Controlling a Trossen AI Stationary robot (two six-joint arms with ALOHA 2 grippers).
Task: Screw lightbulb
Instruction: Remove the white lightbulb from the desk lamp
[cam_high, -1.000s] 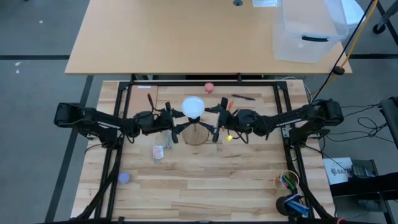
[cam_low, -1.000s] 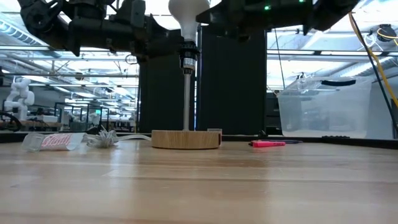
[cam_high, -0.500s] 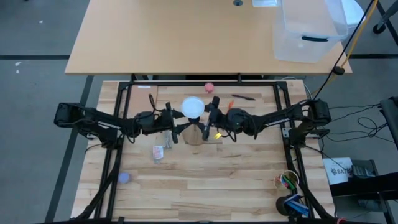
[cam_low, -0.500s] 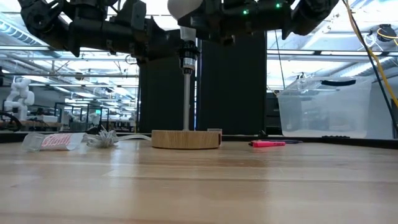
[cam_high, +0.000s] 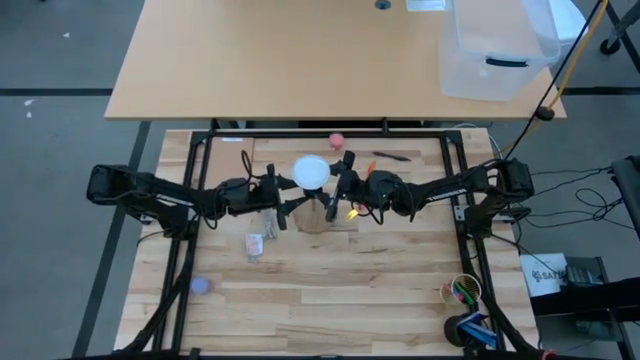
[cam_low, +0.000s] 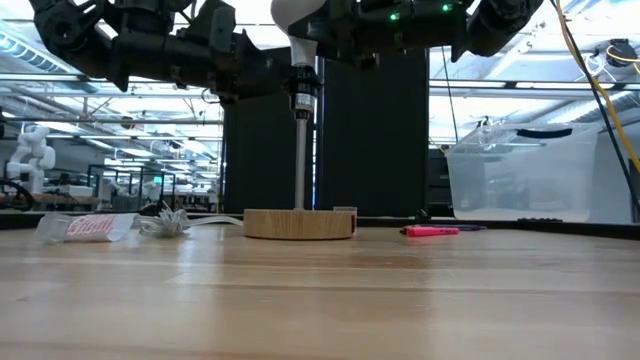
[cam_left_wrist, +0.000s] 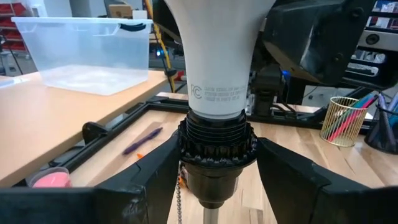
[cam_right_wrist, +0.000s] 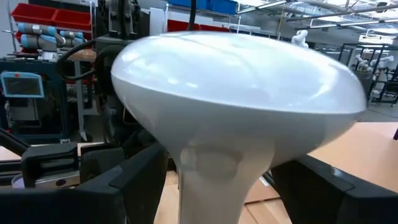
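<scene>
Having closed in from the right, now flanking the lightbulb (cam_high: 310, 171) atop the socket post (cam_low: 300, 165) with right jaws (cam_high: 341, 187) spread, left jaws (cam_left_wrist: 214, 163) hugging the socket collar; judging it light, fragile, slippery, best gripped at the neck.

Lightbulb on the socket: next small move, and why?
Probably close the right gripper on the lightbulb's neck and twist. Its fingers stand on both sides of the neck, apparently not yet pressing. The left gripper flanks the black socket below, seemingly steadying it.
</scene>
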